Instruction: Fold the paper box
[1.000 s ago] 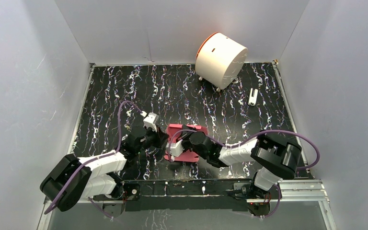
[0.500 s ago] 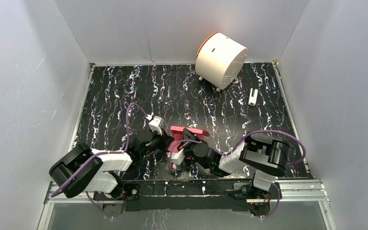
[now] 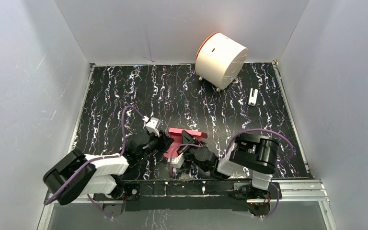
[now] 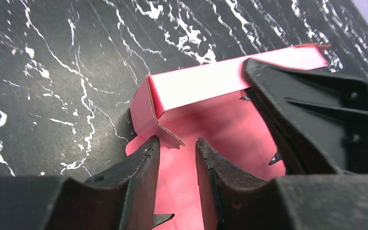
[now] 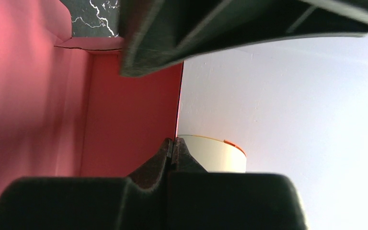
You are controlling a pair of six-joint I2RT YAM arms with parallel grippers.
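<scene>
The paper box (image 3: pixel 188 132) lies on the table (image 3: pixel 124 96) — cylinder (image 3: pixel 220 60) well behind, rightward.

One paper box (image 3: pixel 187 134), one white cylinder (image 3: pixel 220 60), one small white piece (image 3: pixel 253 96), two arms (image 3: pixel 100 165) (image 3: pixel 242 158).

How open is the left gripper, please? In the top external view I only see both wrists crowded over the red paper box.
Observer: The left gripper is open, with a clear gap and nothing between its fingers. A folded corner of the paper box sits just past its tips.
Operator: Thank you. Is the right gripper holding anything?
Observer: Yes. In its own wrist view the right gripper is shut on the edge of a raised wall of the box, and that edge runs straight into its closed tips.
</scene>
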